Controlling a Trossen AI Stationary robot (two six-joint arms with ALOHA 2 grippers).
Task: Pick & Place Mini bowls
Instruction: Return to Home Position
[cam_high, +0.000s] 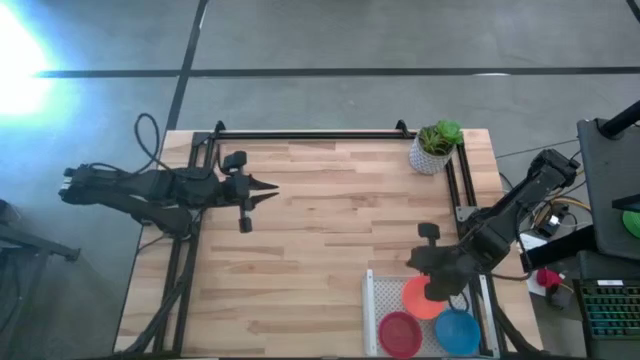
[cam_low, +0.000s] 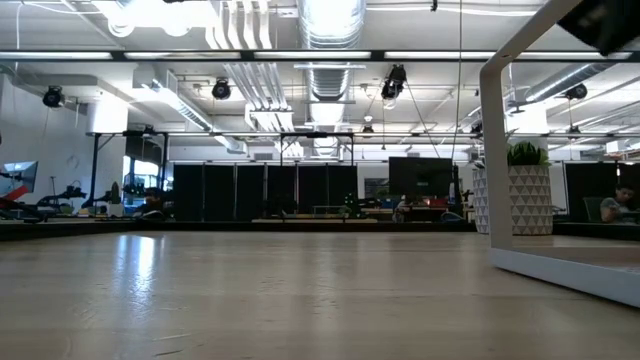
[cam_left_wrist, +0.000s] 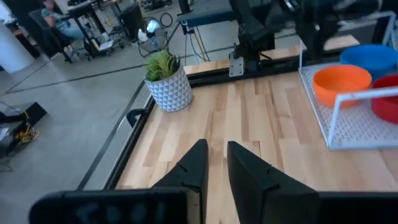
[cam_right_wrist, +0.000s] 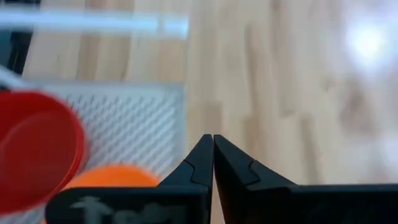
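Closest to the lens in the right wrist view, two dark fingers (cam_right_wrist: 200, 163) of the right gripper (cam_high: 428, 262), pressed together tip to tip with no gap. Hangs just above the white wire rack (cam_high: 372, 292), at the rack's edge nearest the table's middle. Faint pale marks on the housing beneath those fingers, too blurred to read.

Inside the rack, three colours of mini bowl: orange bowl (cam_high: 418, 298) partly under the right gripper, red bowl (cam_high: 400, 330) and blue bowl (cam_high: 457, 332) side by side between it and the table's edge. Whether each is single or stacked, cannot tell.

Across the wooden table (cam_high: 320, 250), well apart from the rack, left gripper (cam_high: 268, 192) over bare wood, pointing toward the right side. Fingers narrowly parted, a thin strip of wood showing between them in the left wrist view; nothing held.

At the far right corner, white patterned pot with green plant (cam_high: 433, 150), just beside the black rail (cam_high: 310, 135).

In the room beyond, seated person (cam_left_wrist: 53, 15) at a desk.
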